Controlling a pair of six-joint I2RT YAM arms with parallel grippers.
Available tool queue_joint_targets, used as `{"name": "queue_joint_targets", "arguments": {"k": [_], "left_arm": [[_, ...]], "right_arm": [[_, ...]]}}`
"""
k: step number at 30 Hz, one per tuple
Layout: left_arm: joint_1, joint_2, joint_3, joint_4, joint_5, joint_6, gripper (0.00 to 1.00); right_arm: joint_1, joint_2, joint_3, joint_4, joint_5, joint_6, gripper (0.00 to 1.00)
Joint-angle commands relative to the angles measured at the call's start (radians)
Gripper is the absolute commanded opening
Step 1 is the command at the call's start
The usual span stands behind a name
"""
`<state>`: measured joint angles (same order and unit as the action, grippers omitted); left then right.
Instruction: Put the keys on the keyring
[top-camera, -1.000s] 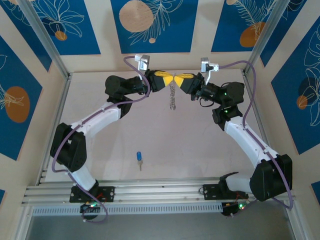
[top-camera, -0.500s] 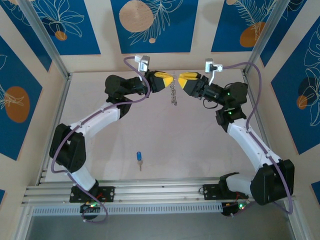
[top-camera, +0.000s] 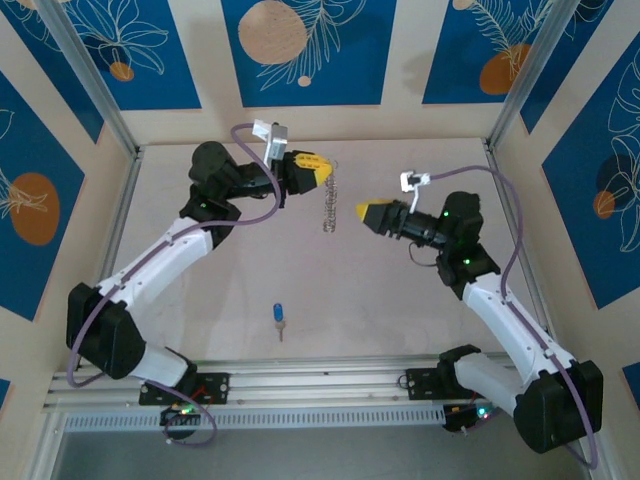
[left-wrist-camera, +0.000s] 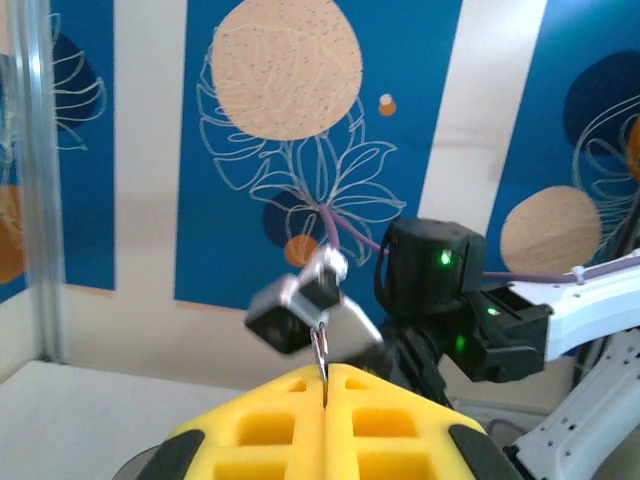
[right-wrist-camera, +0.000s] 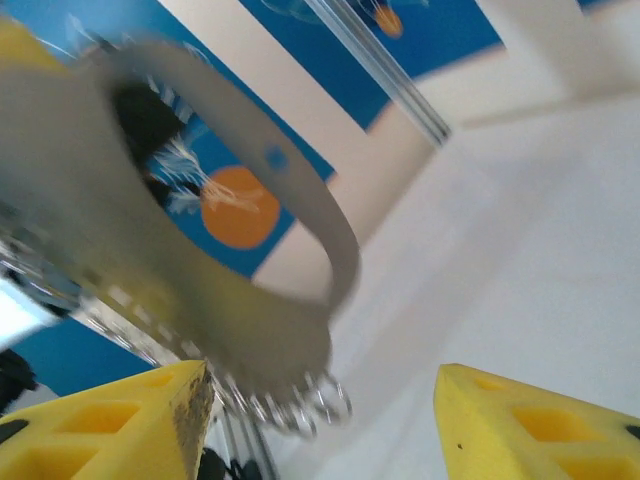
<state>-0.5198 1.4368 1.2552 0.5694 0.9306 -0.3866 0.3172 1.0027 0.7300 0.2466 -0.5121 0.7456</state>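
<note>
Overhead: left gripper pinched shut on the keyring, chain hanging from it; right gripper just beside the keyring, fingers spread apart; blue-headed key on the table, well apart from the keyring.

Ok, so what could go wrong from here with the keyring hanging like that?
The left gripper pinches the keyring by a thin bit of metal, so it could slip and drop. The keyring dangles freely, so it may swing and make threading hard. The small key lies flat on the table, awkward for the open right gripper to pick.
</note>
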Motion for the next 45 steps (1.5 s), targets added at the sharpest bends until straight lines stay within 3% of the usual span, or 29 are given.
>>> {"name": "queue_joint_targets", "arguments": {"k": [1,12,17,22,31,45], "left_arm": [[0.017,-0.055,-0.024,-0.131,-0.074,0.142,0.00],[0.098,-0.162,-0.046,-0.319,-0.197,0.232,0.00],[0.136,-0.183,-0.051,-0.347,-0.247,0.229,0.00],[0.178,-0.187,-0.045,-0.363,-0.250,0.215,0.00],[0.264,-0.203,-0.089,-0.352,-0.237,0.177,0.00],[0.402,-0.224,-0.212,-0.180,-0.187,0.064,0.00]], "right_arm": [[0.083,0.000,-0.051,-0.179,0.112,-0.069,0.61],[0.447,0.242,-0.091,-0.235,0.431,-0.088,0.61],[0.597,0.455,0.003,-0.266,0.503,-0.126,0.51],[0.700,0.625,0.096,-0.279,0.542,-0.181,0.49],[0.769,0.775,0.315,-0.518,0.688,-0.107,0.49],[0.816,0.916,0.523,-0.746,0.707,-0.113,0.55]]}}
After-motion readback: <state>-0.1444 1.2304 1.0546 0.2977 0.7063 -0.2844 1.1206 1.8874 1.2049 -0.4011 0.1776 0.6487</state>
